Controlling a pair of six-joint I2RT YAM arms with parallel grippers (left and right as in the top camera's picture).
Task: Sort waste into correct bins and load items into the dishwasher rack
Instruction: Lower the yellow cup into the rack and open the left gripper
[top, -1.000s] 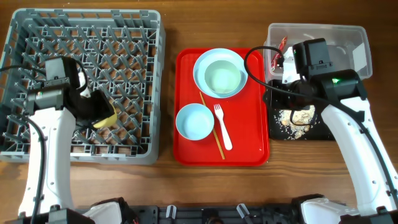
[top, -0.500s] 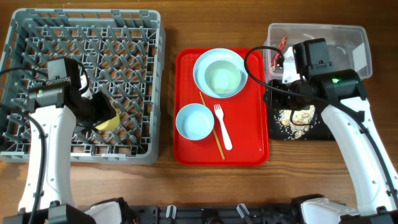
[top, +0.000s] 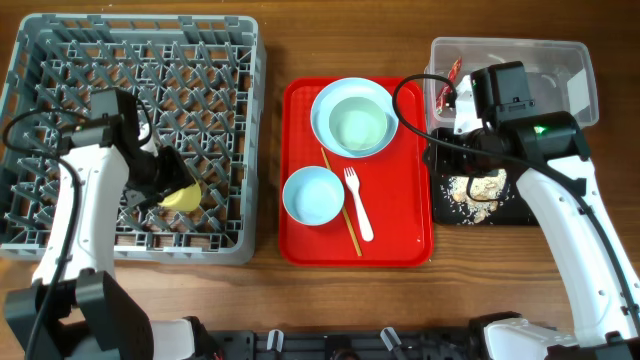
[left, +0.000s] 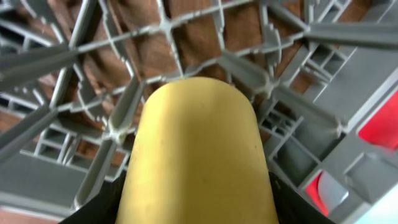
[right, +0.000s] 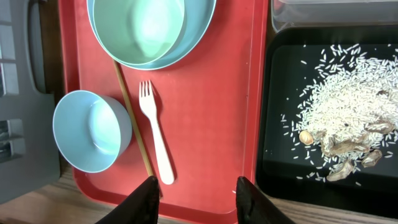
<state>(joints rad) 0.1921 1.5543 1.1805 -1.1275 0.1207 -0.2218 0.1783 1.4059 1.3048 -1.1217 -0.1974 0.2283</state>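
Left gripper (left: 199, 208): clenched on yellow cup (left: 199, 137), low between pegs of rack (top: 60, 40), near its front right corner; pegs close all round. Right gripper (right: 196, 185): released, empty, above right edge of red tray (right: 211, 124). Beyond: small bowl (right: 91, 130), chopsticks (right: 130, 118) just beside its rim, fork (right: 155, 140) apart. Farther: second bowl (right: 146, 28) inside plate (top: 322, 110). Right: rice (right: 342, 106) on black tray (right: 280, 168); wrapper (top: 453, 72) in clear tub (top: 560, 60).

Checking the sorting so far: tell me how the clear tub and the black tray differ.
The clear tub is see-through and looks deeper; the black tray is opaque and shallow. The tub holds a red-and-white wrapper; the tray holds rice-like crumbs. The tub lies farther from the robot, the tray nearer. Both are rectangular and sit right of the red serving tray.
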